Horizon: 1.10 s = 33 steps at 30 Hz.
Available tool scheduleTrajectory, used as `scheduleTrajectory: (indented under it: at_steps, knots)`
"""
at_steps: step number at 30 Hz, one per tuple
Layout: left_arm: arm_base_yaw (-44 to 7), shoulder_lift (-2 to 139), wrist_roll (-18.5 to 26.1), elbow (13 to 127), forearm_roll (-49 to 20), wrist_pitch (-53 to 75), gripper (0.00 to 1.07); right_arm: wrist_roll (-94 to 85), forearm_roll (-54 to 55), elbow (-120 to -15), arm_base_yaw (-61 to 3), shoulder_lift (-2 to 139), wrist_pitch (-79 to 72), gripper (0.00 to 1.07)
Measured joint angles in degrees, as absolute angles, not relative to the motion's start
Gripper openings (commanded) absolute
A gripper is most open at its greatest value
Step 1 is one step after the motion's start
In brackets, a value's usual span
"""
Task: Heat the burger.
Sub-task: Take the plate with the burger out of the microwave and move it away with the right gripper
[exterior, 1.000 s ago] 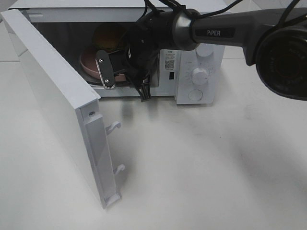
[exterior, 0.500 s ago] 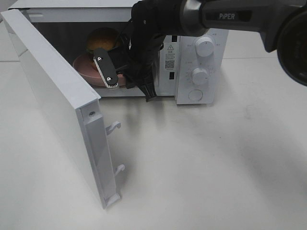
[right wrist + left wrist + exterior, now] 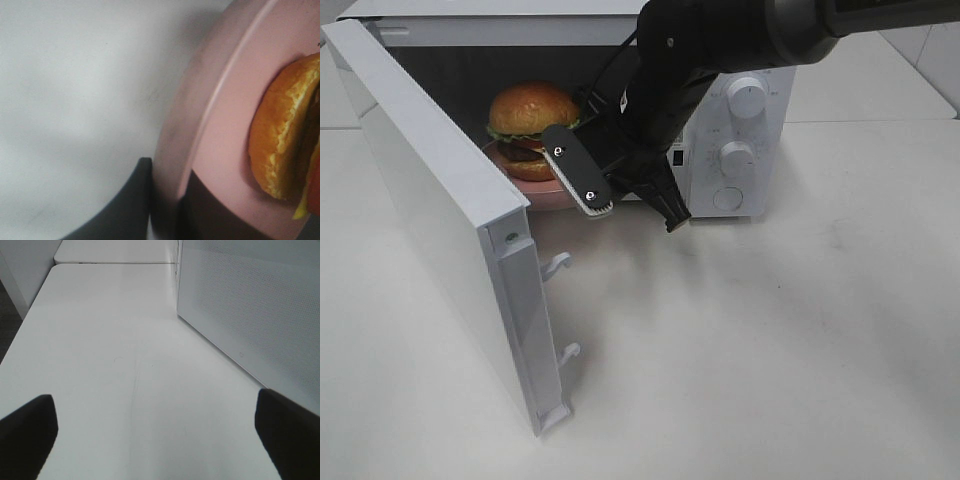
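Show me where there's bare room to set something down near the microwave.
Free: the table in front of the microwave, right of its open door. Crowded: the microwave's opening, where the right gripper grips the pink plate carrying the burger.

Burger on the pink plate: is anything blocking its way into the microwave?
Nothing visible does. The golden-bun burger on its round pink plate, rim clamped by the right gripper, sits at the white microwave opening, door wide open.
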<state>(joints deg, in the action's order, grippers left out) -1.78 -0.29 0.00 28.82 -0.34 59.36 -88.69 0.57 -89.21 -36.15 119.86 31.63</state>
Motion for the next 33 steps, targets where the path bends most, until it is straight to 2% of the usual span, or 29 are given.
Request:
scheduleTrajectory:
  at_steps: [33]
  knots:
    - [-1.8, -0.3, 0.0, 28.8, -0.3, 59.4, 1.0, -94.5, 4.0, -62.2, -36.2, 97.2, 27.7, 0.0]
